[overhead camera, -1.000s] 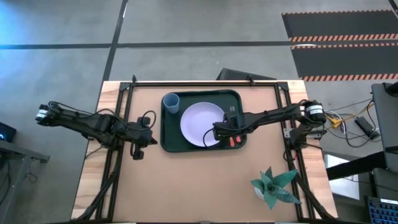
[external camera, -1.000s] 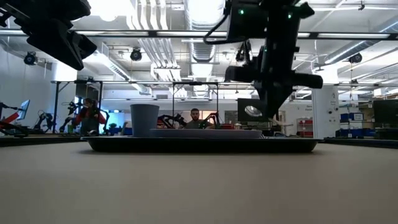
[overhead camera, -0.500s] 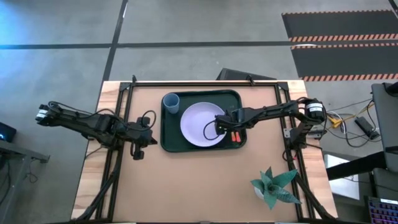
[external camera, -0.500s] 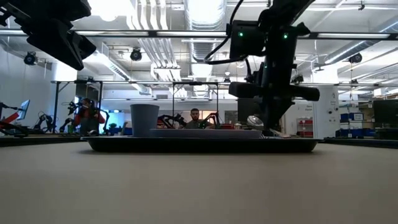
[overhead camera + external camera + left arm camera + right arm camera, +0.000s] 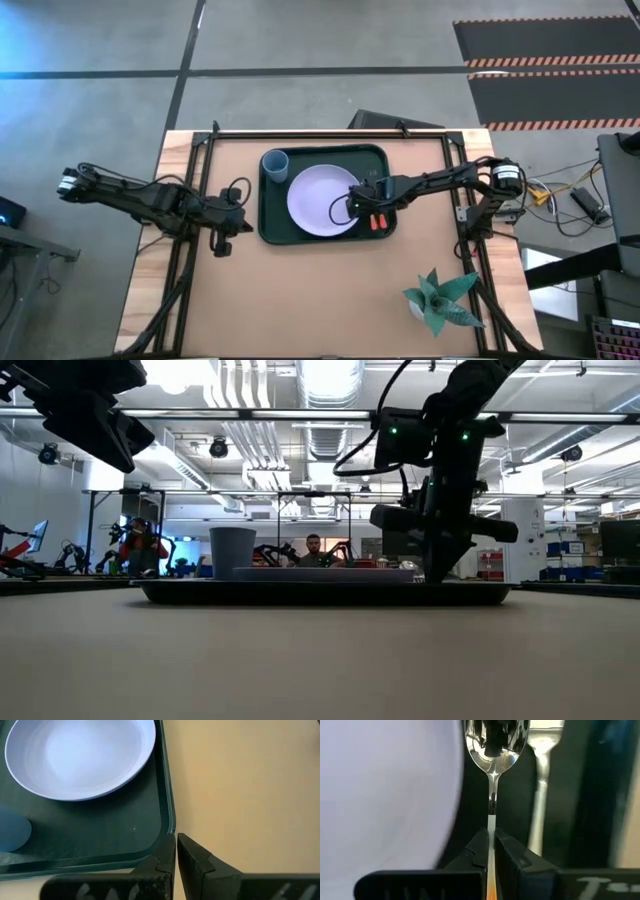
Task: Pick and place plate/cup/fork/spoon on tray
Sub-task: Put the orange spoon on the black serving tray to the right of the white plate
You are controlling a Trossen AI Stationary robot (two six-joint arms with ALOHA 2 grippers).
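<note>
The dark green tray [image 5: 270, 225] lies at the table's far middle. On it stand the blue cup [image 5: 275, 165] at its far left corner and the pale plate [image 5: 318, 200] in its middle. The fork [image 5: 540, 775] lies on the tray to the right of the plate. My right gripper [image 5: 358, 205] is down at the tray, between plate and fork, shut on the spoon [image 5: 495, 742]. In the low view this gripper [image 5: 436, 570] reaches the tray's rim [image 5: 325, 592]. My left gripper [image 5: 176, 851] is shut and empty, off the tray's left near corner. My right gripper pinches the spoon's handle [image 5: 491, 822] between its two fingers, just behind the thin metal neck. The fingers come from above. The silver bowl sticks out ahead of them, beside the plate's rim [image 5: 455, 795] and parallel to the fork. Whether the spoon rests on the tray, I cannot tell.
A green paper plant [image 5: 440, 298] stands at the table's near right. A black frame runs along the table's far edge and sides. Bare tan table top lies in front of the tray. People show in the room beyond the table [image 5: 314, 550].
My right gripper has come down with the spoon, from well above the tray to the level of its rim, and a little toward the table's far edge. The spoon's bowl has sunk with it. The left arm has kept still.
</note>
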